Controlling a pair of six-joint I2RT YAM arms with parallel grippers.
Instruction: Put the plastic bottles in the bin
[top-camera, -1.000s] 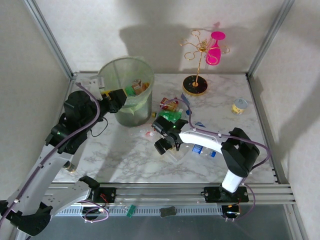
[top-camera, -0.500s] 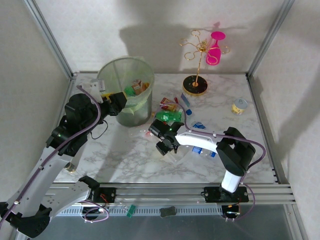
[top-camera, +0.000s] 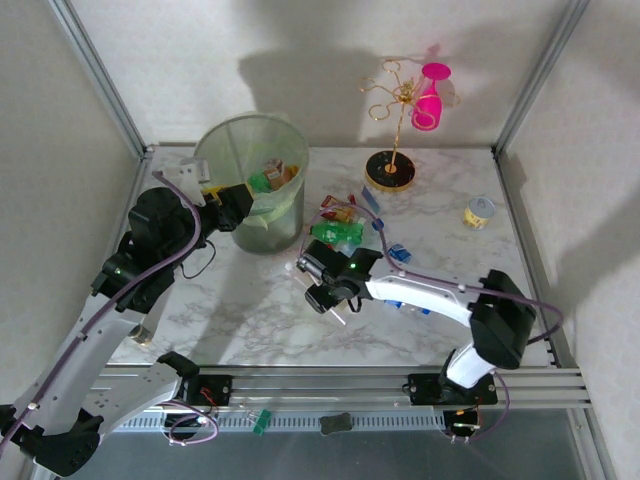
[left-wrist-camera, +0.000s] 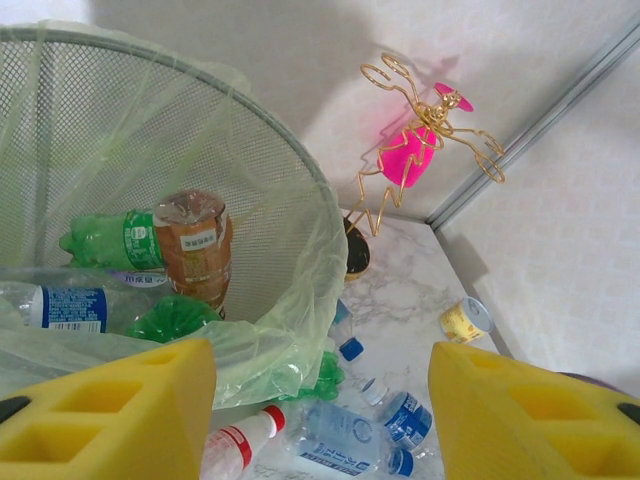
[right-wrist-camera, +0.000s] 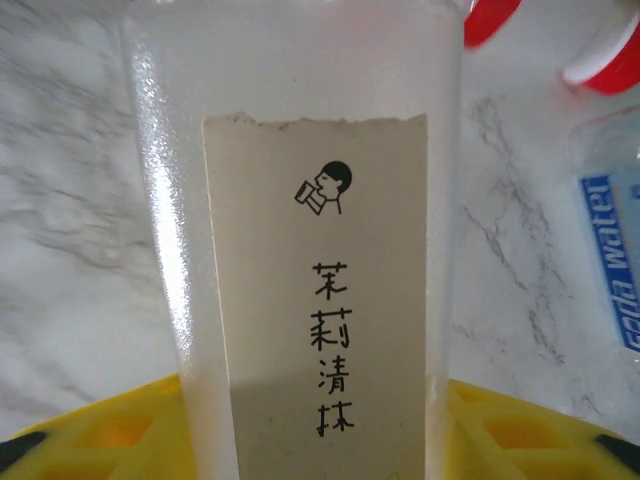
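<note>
The bin (top-camera: 215, 135) stands at the back left with several bottles inside, among them a brown one (left-wrist-camera: 190, 245) and a green one (left-wrist-camera: 110, 240). My left gripper (top-camera: 232, 205) hovers at the bin's near rim (left-wrist-camera: 300, 170), open, nothing between its yellow fingers (left-wrist-camera: 110, 410). My right gripper (top-camera: 325, 290) sits mid-table, shut on a clear bottle with a beige label (right-wrist-camera: 310, 200). More bottles lie right of the bin: a green one (top-camera: 338, 232), a blue-labelled clear one (left-wrist-camera: 335, 435), a red-capped white one (left-wrist-camera: 235, 445) and a blue one (top-camera: 405, 297).
A gold wire stand (top-camera: 400, 120) holding a pink glass rises at the back on a black base. A small yellow can (top-camera: 480, 212) sits near the right edge. Metal frame posts and walls close in both sides of the marble table (top-camera: 250, 320).
My right gripper slid slightly left and nearer and closed its jaws on the clear beige-labelled bottle. The left arm has stayed put at the bin.
</note>
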